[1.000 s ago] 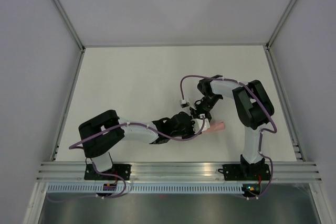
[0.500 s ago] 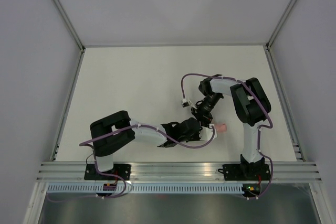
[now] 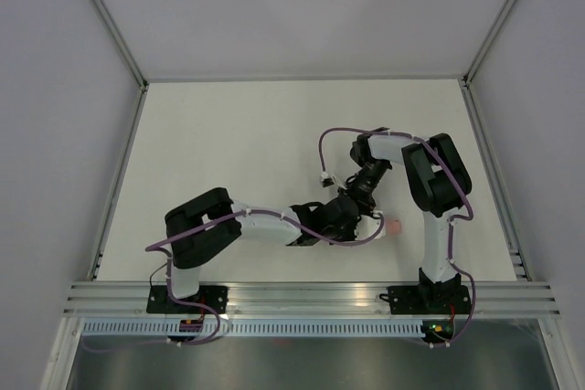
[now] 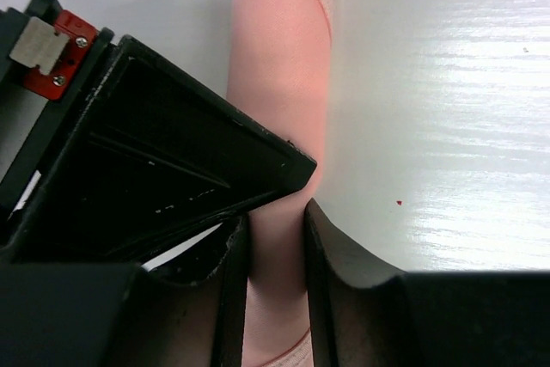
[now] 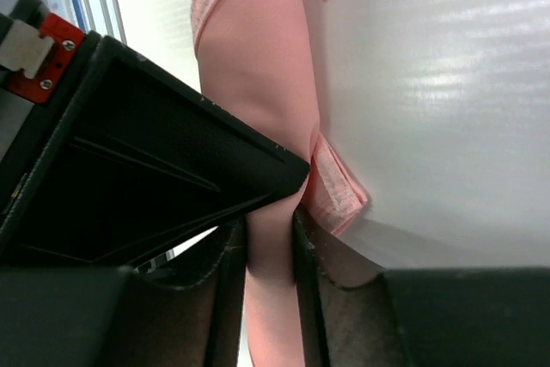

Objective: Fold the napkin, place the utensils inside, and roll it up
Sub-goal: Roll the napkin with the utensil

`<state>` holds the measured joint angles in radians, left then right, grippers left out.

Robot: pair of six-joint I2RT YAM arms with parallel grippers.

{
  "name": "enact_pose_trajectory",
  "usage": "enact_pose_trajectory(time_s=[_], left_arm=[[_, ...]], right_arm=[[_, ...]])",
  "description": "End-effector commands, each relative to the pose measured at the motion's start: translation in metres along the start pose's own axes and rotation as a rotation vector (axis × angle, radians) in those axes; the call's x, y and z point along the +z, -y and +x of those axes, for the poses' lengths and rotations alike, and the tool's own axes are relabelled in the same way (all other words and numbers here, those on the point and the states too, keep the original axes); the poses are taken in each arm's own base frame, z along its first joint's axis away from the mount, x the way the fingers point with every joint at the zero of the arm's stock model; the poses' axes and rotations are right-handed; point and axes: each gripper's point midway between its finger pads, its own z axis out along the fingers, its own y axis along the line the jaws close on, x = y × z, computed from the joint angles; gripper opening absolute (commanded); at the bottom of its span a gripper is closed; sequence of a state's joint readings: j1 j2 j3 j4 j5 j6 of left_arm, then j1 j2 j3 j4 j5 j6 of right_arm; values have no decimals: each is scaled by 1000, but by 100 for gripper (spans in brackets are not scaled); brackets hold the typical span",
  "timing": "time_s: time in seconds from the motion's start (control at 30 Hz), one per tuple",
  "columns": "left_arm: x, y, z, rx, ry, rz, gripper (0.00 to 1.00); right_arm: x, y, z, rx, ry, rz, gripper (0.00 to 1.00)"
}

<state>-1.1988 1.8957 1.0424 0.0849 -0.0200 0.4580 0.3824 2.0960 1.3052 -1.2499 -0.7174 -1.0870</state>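
Pale salmon-pink soft cloth napkin point(image 3: 391, 224) is rolled into a narrow tube and lies on the white table top point(image 3: 228, 152), near-right part, just left of the right arm's upright link. From the top only a short pink end shows, the rest is hidden under the two black wrists, which meet there. Left gripper point(image 4: 273, 242): the roll runs straight between its two black fingers point(image 4: 344, 272), with both inner faces touching the cloth, so it is clamped on the napkin. Right gripper point(image 5: 270, 242): same picture, with the roll pinched between both fingers point(image 5: 331, 290) and the cloth squeezed narrower at the pinch, so it is gripping the napkin too. In the right wrist view a stitched hem corner point(image 5: 338, 193) sticks out of the roll on the right side, flat against the table just above the right-hand finger. The roll looks smooth, with light creases. No utensil is visible in any view; I can't tell if it's inside the roll.
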Motion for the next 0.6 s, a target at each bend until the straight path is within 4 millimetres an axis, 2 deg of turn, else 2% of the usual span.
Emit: enact_pose_trajectory(time_s=[0.0, 0.13, 0.3, 0.57], left_arm=[[12, 64, 56, -86, -162, 249, 2], [12, 66, 59, -148, -166, 268, 2], [11, 62, 65, -230, -179, 278, 2], [16, 52, 80, -327, -221, 265, 2]], right_arm=[[-1, 50, -14, -151, -3, 166, 39], [-23, 58, -25, -136, 51, 231, 46], [-62, 66, -44, -108, 143, 320, 48], [-124, 75, -57, -17, 304, 439, 49]])
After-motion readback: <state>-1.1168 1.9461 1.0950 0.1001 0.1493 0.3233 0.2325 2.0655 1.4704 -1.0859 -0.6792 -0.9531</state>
